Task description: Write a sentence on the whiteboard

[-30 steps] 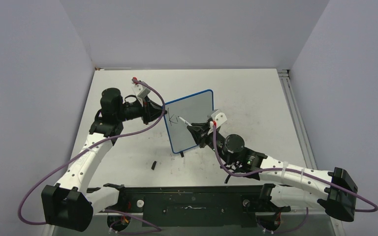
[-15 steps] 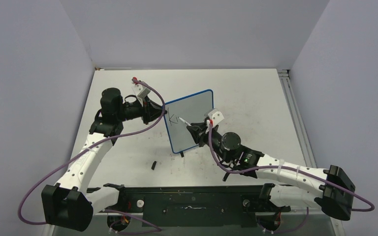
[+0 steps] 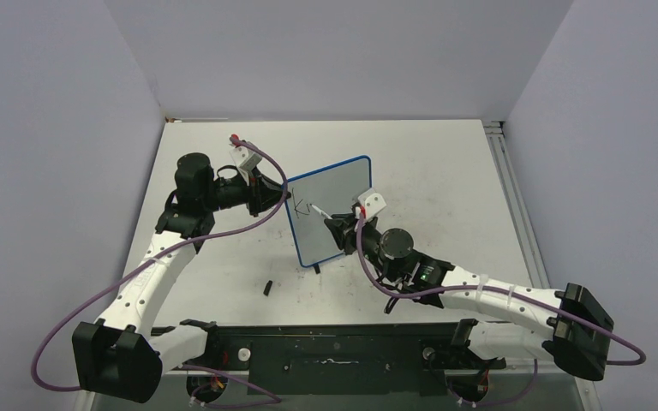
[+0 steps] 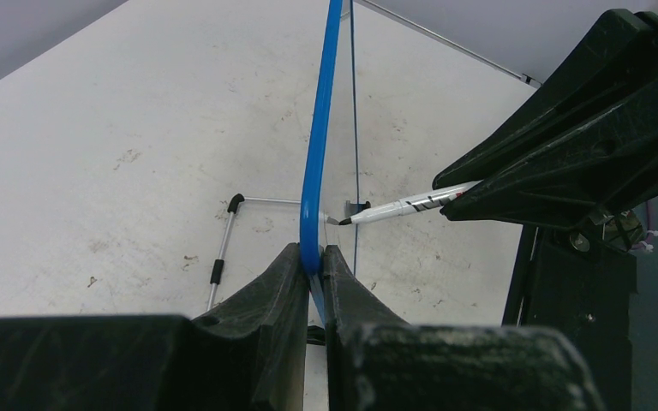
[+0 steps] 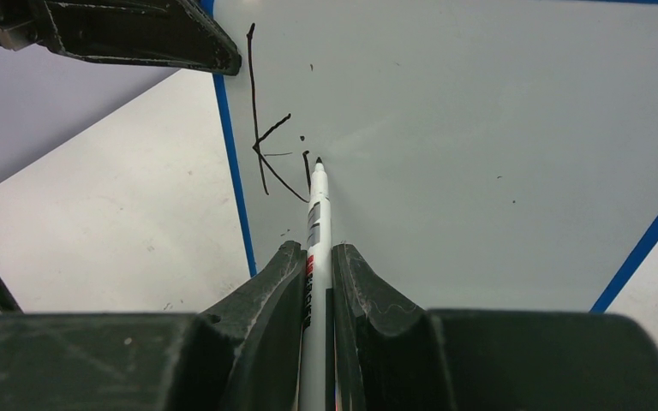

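The right gripper (image 5: 317, 265), clamped on the marker (image 5: 316, 214), is adding an i beside the K that stood alone 1 second ago, so the sentence (image 5: 261, 154) is barely begun; the left gripper (image 4: 312, 267) is pinching the edge of the whiteboard (image 3: 334, 201), upright in the middle of the table (image 3: 445, 171)

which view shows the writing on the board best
Right wrist view: the black handwritten marker lettering, a K and a stroke, shows large on the blue-framed white board. Top external shows it tiny; left wrist only the board's edge.
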